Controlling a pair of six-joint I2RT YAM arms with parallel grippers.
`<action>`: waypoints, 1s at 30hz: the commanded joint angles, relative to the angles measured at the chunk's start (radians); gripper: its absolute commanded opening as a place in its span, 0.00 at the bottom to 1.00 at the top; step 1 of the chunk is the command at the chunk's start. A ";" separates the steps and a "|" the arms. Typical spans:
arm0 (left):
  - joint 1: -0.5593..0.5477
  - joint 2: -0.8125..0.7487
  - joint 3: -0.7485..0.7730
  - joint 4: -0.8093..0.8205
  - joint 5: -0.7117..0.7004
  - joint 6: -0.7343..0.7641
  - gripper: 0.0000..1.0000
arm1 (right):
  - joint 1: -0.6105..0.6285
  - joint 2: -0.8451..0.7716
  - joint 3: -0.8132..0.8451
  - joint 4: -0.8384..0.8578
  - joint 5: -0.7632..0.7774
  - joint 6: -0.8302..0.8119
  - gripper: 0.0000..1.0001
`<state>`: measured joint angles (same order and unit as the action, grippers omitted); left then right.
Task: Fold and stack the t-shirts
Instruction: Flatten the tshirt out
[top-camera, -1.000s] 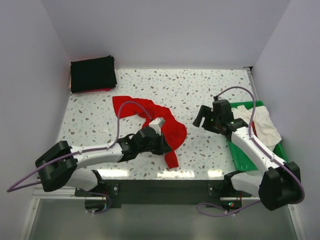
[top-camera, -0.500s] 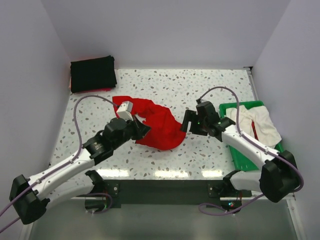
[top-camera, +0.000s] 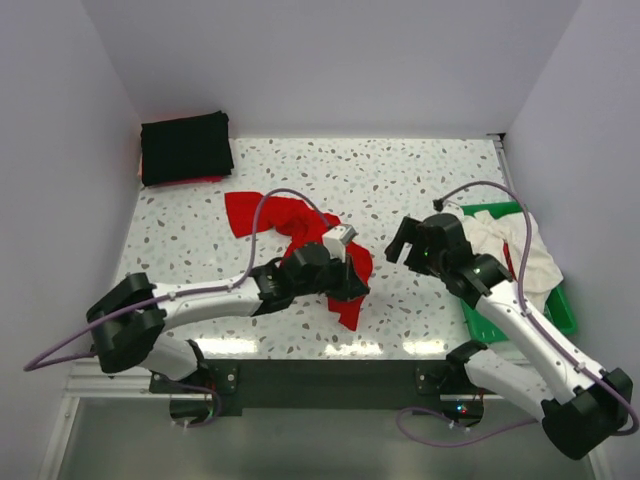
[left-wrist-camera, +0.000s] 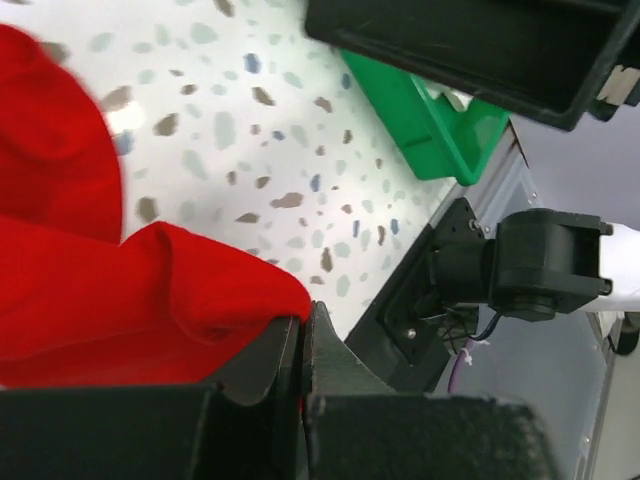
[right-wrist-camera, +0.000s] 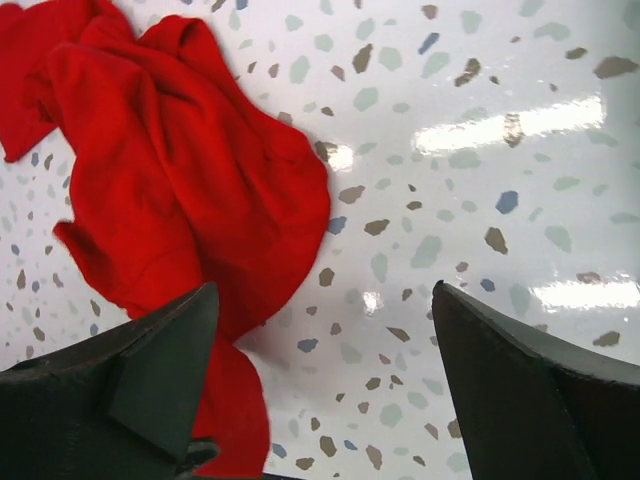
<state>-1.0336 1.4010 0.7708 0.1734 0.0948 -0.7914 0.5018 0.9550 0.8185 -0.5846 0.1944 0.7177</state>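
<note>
We note the left arm reaching low across the speckled table (top-camera: 400, 170), left gripper (top-camera: 345, 278) pinched shut on a fold of the red t-shirt (top-camera: 262, 212), which lies soft and crumpled mid-table. The right arm bends inward. The right gripper (right-wrist-camera: 322, 300) hangs above the shirt's edge, jaws spread wide, holding nothing. The black t-shirt (top-camera: 186, 148) sits folded square in the far-left corner.

The left gripper (top-camera: 350, 283), pinched on the plain bright red cloth t-shirt (top-camera: 272, 212), now sits at the shirt's right side, swung back from its left part. The shirt is drawn out, with a tail trailing toward the near edge of the speckled white table (top-camera: 420, 170) instead of lying as one broad heap. The right gripper (top-camera: 398, 240) stands farther from the shirt, its jaws wider.
</note>
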 joint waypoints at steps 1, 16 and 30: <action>-0.063 0.075 0.128 0.150 0.063 0.026 0.00 | -0.023 -0.057 -0.038 -0.107 0.074 0.054 0.91; 0.010 0.011 0.098 0.033 -0.027 0.077 0.59 | -0.052 -0.023 -0.185 0.093 -0.191 0.097 0.88; 0.150 -0.218 -0.094 -0.126 -0.124 0.084 0.46 | 0.035 0.071 -0.213 0.261 -0.277 0.160 0.82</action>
<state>-0.8848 1.2274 0.7033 0.0933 0.0349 -0.7219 0.4973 1.0176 0.5831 -0.3950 -0.0753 0.8402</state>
